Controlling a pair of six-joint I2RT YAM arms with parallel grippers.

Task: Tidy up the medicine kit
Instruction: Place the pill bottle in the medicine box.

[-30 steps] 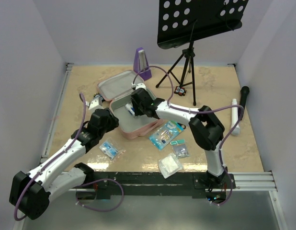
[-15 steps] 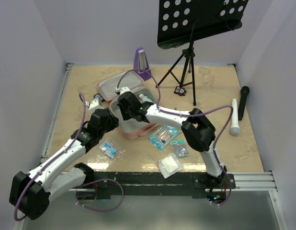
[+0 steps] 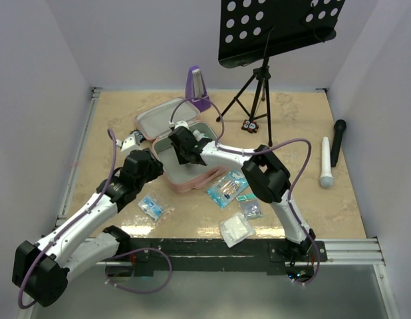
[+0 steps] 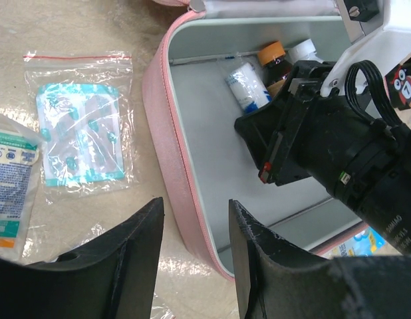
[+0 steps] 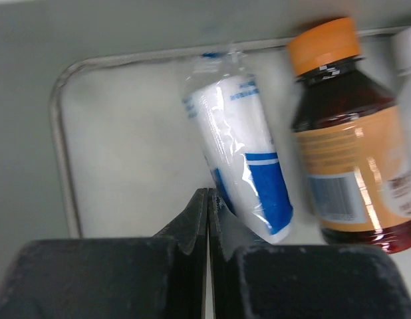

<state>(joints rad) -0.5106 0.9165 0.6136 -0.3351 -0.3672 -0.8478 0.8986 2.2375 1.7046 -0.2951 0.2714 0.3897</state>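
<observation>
The medicine kit (image 3: 192, 178) is a pink zip case lying open, its lid (image 3: 159, 119) folded back. My right gripper (image 3: 180, 145) is inside the case, shut and empty (image 5: 207, 193). It sits just beside a white-and-blue wrapped roll (image 5: 242, 166) and a brown bottle with an orange cap (image 5: 345, 146). My left gripper (image 3: 154, 170) is open (image 4: 195, 203), held above the case's pink near-left wall (image 4: 172, 166) with nothing between its jaws.
A bagged blister pack (image 4: 82, 129) lies left of the case. A blue packet (image 3: 229, 188), a small packet (image 3: 251, 208) and a white gauze packet (image 3: 235, 229) lie in front. A purple metronome (image 3: 197, 88), a music stand (image 3: 259, 86) and two microphones (image 3: 325, 163) stand behind and to the right.
My right arm has swung left over the case, and its gripper now sits lower. The left arm has barely moved.
</observation>
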